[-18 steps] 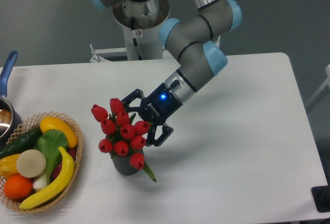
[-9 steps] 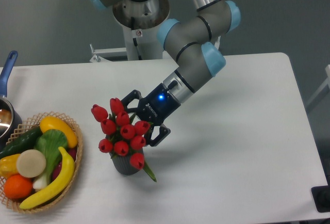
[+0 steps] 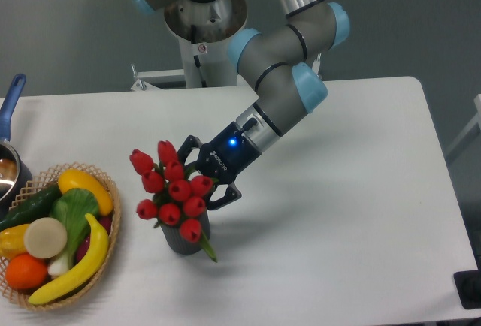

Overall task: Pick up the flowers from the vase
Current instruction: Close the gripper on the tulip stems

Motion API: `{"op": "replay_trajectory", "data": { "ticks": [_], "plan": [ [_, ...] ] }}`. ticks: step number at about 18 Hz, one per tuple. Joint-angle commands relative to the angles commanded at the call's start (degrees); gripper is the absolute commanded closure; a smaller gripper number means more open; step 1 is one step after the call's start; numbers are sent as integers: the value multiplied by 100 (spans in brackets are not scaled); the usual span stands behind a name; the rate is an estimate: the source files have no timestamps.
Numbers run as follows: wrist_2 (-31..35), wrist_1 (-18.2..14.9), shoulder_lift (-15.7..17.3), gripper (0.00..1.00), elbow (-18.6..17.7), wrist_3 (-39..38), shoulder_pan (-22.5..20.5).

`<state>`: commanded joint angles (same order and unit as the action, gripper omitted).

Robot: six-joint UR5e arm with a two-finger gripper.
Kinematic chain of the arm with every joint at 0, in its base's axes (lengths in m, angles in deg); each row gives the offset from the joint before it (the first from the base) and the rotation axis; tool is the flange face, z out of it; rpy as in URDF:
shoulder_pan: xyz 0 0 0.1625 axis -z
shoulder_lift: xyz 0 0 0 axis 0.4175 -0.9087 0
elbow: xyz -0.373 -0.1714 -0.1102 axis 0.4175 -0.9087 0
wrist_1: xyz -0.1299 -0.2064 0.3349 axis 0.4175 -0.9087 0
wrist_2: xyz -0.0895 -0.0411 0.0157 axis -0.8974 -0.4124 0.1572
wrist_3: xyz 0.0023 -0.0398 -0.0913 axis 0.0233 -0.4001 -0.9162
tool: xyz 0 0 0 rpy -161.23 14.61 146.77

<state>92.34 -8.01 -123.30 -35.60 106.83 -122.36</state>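
The arm (image 3: 285, 63) reaches down from the back of the white surface (image 3: 346, 213) and ends at the jaws, which sit right behind the flowers (image 3: 171, 191). The gripper (image 3: 204, 177) is pushed in among the stems, both fingers showing to the right of the red heads. It is still partly open, closing around the bunch, but the tulips hide the contact, so I cannot tell whether it has a firm pinch.

The flowers are in the vase (image 3: 183, 239), stems down in its mouth, leaning a little left. By my reckoning the reach is done and the grasp is about made; the lift clear of the vase is yet to do.

A basket (image 3: 105, 183) of fruit and vegetables sits at the left edge, with a pot (image 3: 9, 168) behind it. The wall behind is plain grey.
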Motion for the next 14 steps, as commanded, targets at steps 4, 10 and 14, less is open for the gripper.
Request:
{"op": "replay_trajectory", "data": {
  "ticks": [4,10,14],
  "plan": [
    [0,0,17,56,0,-26,0],
    [0,-9,105,59,-9,-53,0],
    [0,-9,167,59,0,-166,-9]
  ]
}}
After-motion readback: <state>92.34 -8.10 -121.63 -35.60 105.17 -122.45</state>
